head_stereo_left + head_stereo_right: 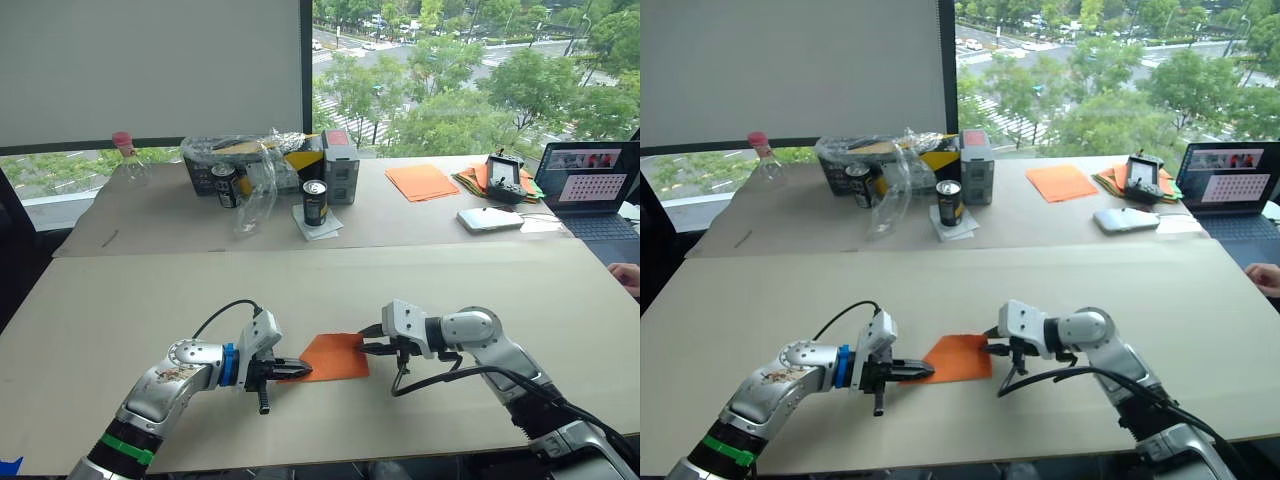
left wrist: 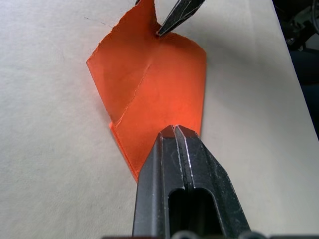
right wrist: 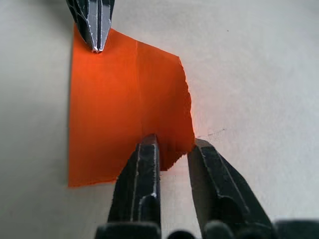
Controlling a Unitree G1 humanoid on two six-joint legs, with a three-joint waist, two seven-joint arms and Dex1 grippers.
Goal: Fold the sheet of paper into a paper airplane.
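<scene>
Paper first: the sheet of paper (image 1: 333, 357) lies flat on the near part of the pale worktop (image 1: 140, 300), between the two arms, bright orange and creased, with one flap folded over so a crease line runs across it. The left gripper (image 1: 300, 371) has its fingers (image 2: 179, 164) pressed tight together on the sheet's near-left edge, pinching it. The right gripper (image 1: 368, 348) sits at the opposite edge; in its own wrist view its fingers (image 3: 144, 169) stand parted, one lying over the orange paper and the other just beside the ragged edge on the bare worktop. Whether that finger is actually pressing the sheet down I can't quite make out.

Well apart from all this, along the far side of the worktop, stand two dark cans (image 1: 315, 201), a crumpled clear plastic bag (image 1: 255, 190) and a grey box (image 1: 340, 165). Farther right lie a neat stack of orange sheets (image 1: 421, 182), a mixed pile of coloured paper (image 1: 478, 180) with a handheld controller (image 1: 503, 178) on it, and an open laptop (image 1: 590, 185).
</scene>
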